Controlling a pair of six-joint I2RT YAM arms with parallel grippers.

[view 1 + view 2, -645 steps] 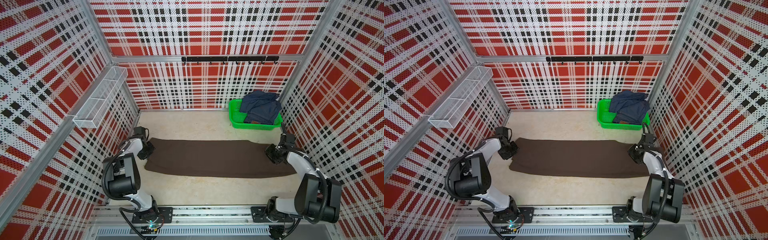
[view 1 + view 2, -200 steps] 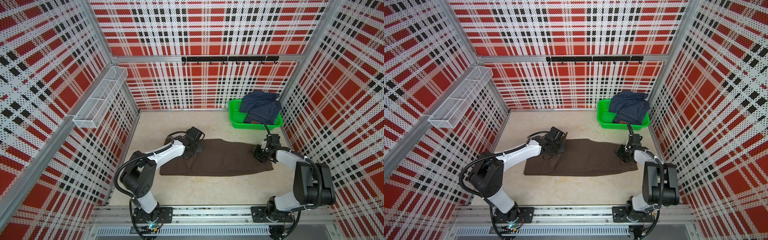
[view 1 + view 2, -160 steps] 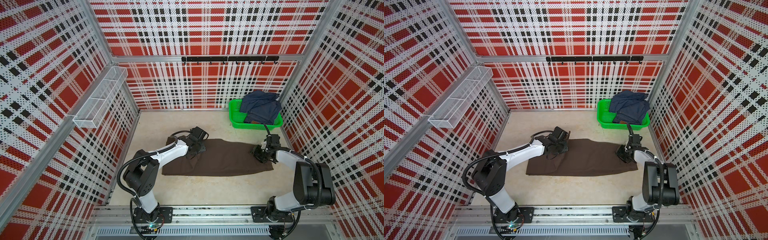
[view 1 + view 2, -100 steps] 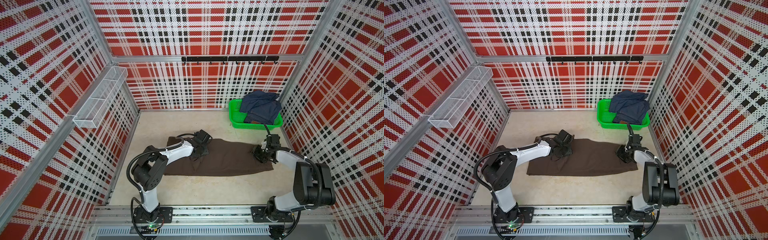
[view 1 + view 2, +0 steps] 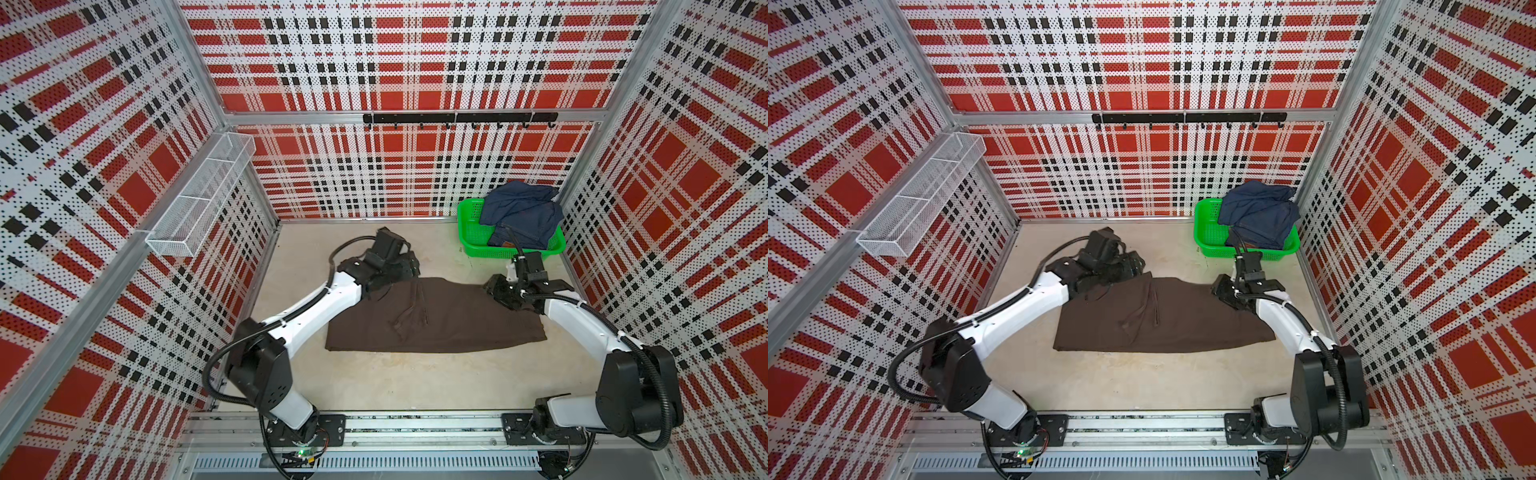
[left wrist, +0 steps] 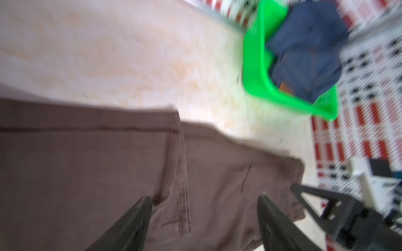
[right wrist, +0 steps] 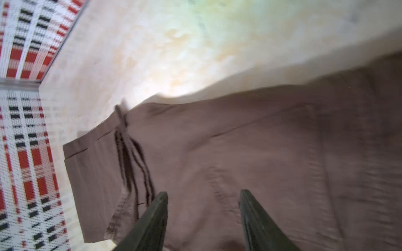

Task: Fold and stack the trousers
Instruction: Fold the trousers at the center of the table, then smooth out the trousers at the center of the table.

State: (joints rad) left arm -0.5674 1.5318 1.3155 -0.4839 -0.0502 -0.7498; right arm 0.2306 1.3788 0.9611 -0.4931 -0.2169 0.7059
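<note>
Looking down in both top views, the dark brown trousers [image 5: 436, 320] [image 5: 1163, 322] lie flat on the beige table [image 5: 415, 386], doubled over on themselves, with the edge of the upper layer and a few dark creases running across the middle. The left gripper [image 5: 405, 269] [image 5: 1128, 266] is above the far edge of the cloth near the middle and the right gripper [image 5: 505, 293] [image 5: 1227, 293] over the far edge, well in from the right corner; from here I cannot tell how either set of jaws stands. The green basket [image 5: 467, 235] [image 5: 1204, 235] stands apart in the far right corner, with blue denim jeans [image 5: 523, 212] [image 5: 1258, 212] heaped in it. The left wrist view, though blurred, shows the left gripper [image 6: 204, 198] with its jaws wide apart and nothing between them, the brown cloth [image 6: 97, 163] and its stitched edge lying loose below, and the basket [image 6: 256, 71] beyond. The right wrist view shows the right gripper [image 7: 203, 192] with its jaws apart as well, poised over the trousers [image 7: 272, 152] beside the dark creases [image 7: 130, 156], no cloth pinched. I judge the step in hand to be the letting go after folding one end in toward the middle: the cloth rests on its own and neither gripper carries it. The next move likely calls for both arms to lift clear without dragging the top layer, take fresh holds on one end, and fold the trousers over again until they are compact enough to stack
</note>
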